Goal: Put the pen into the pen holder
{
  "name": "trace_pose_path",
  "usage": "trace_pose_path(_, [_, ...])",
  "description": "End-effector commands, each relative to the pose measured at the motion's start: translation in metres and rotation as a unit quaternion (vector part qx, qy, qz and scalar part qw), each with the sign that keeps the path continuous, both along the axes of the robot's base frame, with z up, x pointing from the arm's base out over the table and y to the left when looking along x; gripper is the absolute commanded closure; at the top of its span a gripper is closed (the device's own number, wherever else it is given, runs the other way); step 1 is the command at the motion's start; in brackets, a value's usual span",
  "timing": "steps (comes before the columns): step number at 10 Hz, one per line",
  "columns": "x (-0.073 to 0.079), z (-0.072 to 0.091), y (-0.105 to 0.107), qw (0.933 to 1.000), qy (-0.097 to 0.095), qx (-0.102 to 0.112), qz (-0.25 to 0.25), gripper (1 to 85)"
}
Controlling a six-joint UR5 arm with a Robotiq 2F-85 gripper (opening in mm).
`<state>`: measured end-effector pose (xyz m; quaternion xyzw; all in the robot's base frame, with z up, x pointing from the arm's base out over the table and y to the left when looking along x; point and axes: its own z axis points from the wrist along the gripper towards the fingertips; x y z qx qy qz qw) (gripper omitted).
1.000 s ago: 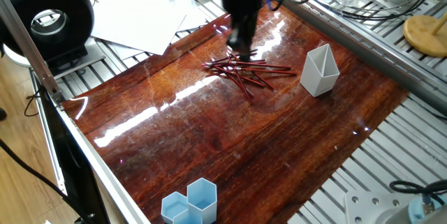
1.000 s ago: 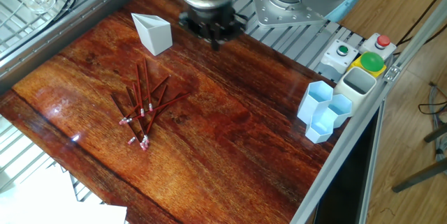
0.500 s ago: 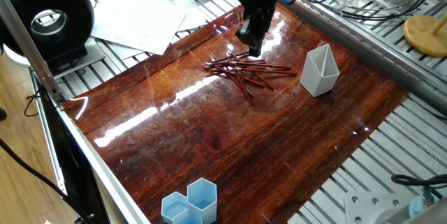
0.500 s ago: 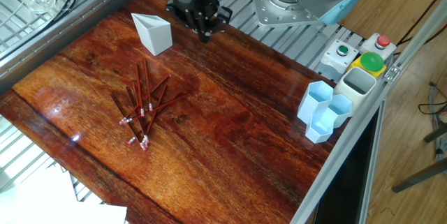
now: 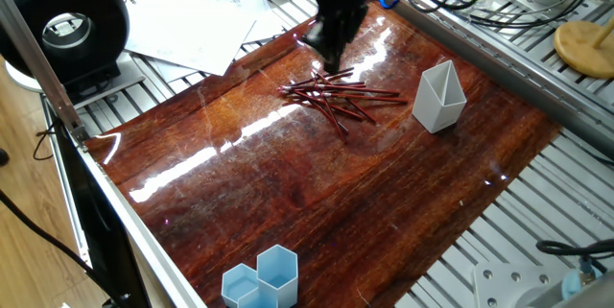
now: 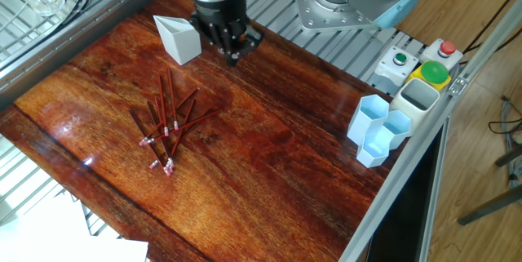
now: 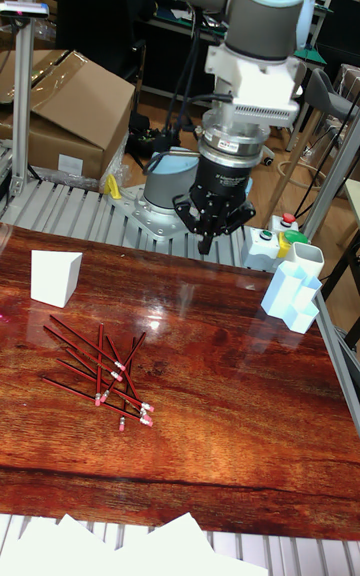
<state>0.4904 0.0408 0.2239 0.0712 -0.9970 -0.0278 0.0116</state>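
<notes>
Several dark red pens [image 5: 336,97] with pink ends lie in a loose pile on the wooden table top [image 5: 317,183]; the pile also shows as pens [image 6: 167,123] and pens [image 7: 100,371]. The white angular pen holder [image 5: 439,97] stands upright beside the pile, also seen as pen holder [image 6: 179,39] and pen holder [image 7: 55,277]. My gripper [image 5: 332,57] hangs above the table just behind the pile, clear of the pens. In all views its fingers taper together to a point, gripper [image 6: 232,53], gripper [image 7: 203,244], with no pen visible between them.
Light blue hexagonal cups [image 6: 378,131] stand at the table's edge, far from the pile. White paper sheets [image 5: 197,20] lie beyond the table's corner. A button box [image 6: 420,70] and the arm's base [image 6: 347,1] sit past the cups.
The gripper sank slightly and moved a little toward the pens. The pens and holder have not moved.
</notes>
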Motion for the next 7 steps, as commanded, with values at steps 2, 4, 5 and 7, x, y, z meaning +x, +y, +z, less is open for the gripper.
trace_pose_path(2, [0.051,-0.011,-0.026,0.9980,-0.038,0.011,0.048,84.7])
trace_pose_path(4, [0.033,-0.007,-0.039,0.9986,-0.010,-0.010,0.050,84.7])
trace_pose_path(5, [0.022,-0.004,-0.045,0.9990,0.001,-0.014,0.042,84.7])
trace_pose_path(7, [0.011,-0.015,-0.057,0.9992,0.011,-0.023,0.032,84.7])
